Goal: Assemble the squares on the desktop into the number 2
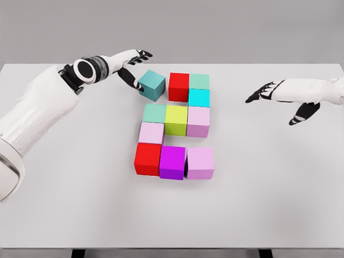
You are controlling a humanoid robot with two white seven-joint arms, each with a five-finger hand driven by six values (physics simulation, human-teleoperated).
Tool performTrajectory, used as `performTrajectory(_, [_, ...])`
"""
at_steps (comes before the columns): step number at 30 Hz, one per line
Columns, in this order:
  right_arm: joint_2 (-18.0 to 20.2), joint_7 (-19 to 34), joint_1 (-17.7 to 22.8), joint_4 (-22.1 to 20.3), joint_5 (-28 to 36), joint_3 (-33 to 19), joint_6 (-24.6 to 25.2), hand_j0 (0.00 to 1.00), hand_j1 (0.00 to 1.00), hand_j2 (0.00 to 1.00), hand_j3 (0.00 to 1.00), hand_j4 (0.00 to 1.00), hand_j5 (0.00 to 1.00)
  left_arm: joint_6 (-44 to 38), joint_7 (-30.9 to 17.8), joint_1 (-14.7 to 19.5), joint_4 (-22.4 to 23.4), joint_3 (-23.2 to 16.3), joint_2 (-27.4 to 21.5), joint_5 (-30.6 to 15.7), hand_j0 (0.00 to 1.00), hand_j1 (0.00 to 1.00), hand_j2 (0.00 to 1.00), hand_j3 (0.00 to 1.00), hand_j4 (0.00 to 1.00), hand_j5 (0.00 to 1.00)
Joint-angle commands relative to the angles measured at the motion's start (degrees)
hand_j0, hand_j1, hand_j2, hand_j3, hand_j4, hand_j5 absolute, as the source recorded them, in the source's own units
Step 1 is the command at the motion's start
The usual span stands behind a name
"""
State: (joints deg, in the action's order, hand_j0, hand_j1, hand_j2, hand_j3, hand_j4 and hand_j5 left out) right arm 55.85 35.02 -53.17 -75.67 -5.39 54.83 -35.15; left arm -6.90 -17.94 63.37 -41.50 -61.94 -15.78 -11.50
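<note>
Coloured cubes form a block figure on the white table. The top row holds a red cube and a mint cube, with a cyan cube under the mint one. The middle row is a green-teal cube, a yellow-green cube and a pale pink cube. A pink cube sits below on the left. The bottom row is red, magenta and lilac. A teal cube stands rotated just left of the top red cube. My left hand is at its left side, thumb touching, fingers spread above. My right hand hovers open to the right.
The table's far edge runs behind the cubes and its front edge shows at the bottom. Dark table legs peek out beneath the front edge. A grey wall stands behind.
</note>
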Motion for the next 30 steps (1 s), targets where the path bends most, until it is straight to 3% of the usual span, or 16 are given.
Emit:
performTrajectory(1, [0.13, -0.02, 0.00, -0.01, 0.38, -0.07, 0.15, 1.00, 1.00, 1.00, 1.00, 1.00, 1.00, 0.30, 0.01, 0.00, -0.08, 0.06, -0.65, -0.02, 1.00, 1.00, 1.00, 1.00, 1.00, 1.00])
performTrajectory(6, [0.13, -0.02, 0.00, -0.01, 0.38, -0.07, 0.15, 1.00, 1.00, 1.00, 1.00, 1.00, 1.00, 2.94, -0.16, 1.93, -1.83, -0.55, -8.03, -0.10, 1.00, 1.00, 1.00, 1.00, 1.00, 1.00])
performTrajectory(7, [0.13, -0.02, 0.00, -0.10, 0.38, -0.07, 0.15, 1.00, 1.00, 1.00, 1.00, 1.00, 1.00, 3.12, -0.16, 2.02, -2.27, -2.65, -10.40, 0.07, 1.00, 1.00, 1.00, 1.00, 1.00, 1.00])
performTrajectory(8, [0.13, -0.02, 0.00, -0.10, 0.38, -0.07, 0.15, 1.00, 1.00, 1.00, 1.00, 1.00, 1.00, 3.73, -0.16, 3.16, -4.99, -6.95, -13.21, 0.95, 1.00, 1.00, 1.00, 1.00, 1.00, 1.00])
performTrajectory(9, [0.22, -0.02, 0.00, -0.10, 0.38, 0.02, 0.15, 1.00, 1.00, 1.00, 1.00, 1.00, 1.00, 4.61, -0.16, 5.35, -10.86, -12.31, -16.90, 1.39, 1.00, 1.00, 1.00, 1.00, 1.00, 1.00])
performTrajectory(11, [0.22, -0.02, 0.00, -0.10, 0.38, 0.02, 0.15, 1.00, 1.00, 1.00, 1.00, 1.00, 1.00, 4.96, -0.25, 5.54, -17.13, -13.74, -22.54, 1.56, 1.00, 1.00, 1.00, 1.00, 1.00, 1.00])
performTrajectory(14, [0.31, -0.02, 0.00, -0.01, 0.38, 0.02, 0.15, 1.00, 1.00, 1.00, 1.00, 1.00, 1.00, 5.14, -0.34, 5.36, -17.48, -14.70, -21.84, 1.65, 1.00, 1.00, 1.00, 1.00, 1.00, 1.00])
performTrajectory(17, [0.22, -0.02, 0.00, -0.10, 0.38, -0.07, 0.15, 1.00, 1.00, 1.00, 1.00, 1.00, 1.00, 5.14, -0.43, 5.27, -20.99, -15.05, -21.57, 1.74, 1.00, 1.00, 1.00, 1.00, 1.00, 1.00])
performTrajectory(18, [0.22, -0.02, 0.00, -0.10, 0.38, -0.07, 0.15, 1.00, 1.00, 1.00, 1.00, 1.00, 1.00, 4.62, -0.60, 5.27, -21.87, -17.24, -21.49, 1.65, 1.00, 1.00, 1.00, 1.00, 1.00, 1.00])
performTrajectory(20, [0.22, -0.02, 0.00, -0.18, 0.38, 0.01, 0.15, 1.00, 1.00, 1.00, 1.00, 1.00, 1.00, 4.26, -3.32, 5.27, -24.07, -18.13, -21.48, 1.65, 1.00, 1.00, 1.00, 1.00, 1.00, 1.00])
performTrajectory(22, [0.22, -0.02, 0.00, -0.27, 0.38, -0.07, 0.15, 1.00, 1.00, 1.00, 1.00, 1.00, 1.00, 4.26, -3.77, 5.19, -24.33, -19.80, -21.57, 1.74, 1.00, 1.00, 1.00, 1.00, 1.00, 1.00])
performTrajectory(30, [0.22, -0.02, 0.00, -0.36, 0.38, -0.07, 0.15, 1.00, 1.00, 1.00, 1.00, 1.00, 1.00, 5.05, -3.94, 5.45, -24.42, -20.07, -21.40, 3.06, 1.00, 1.00, 1.00, 1.00, 1.00, 1.00])
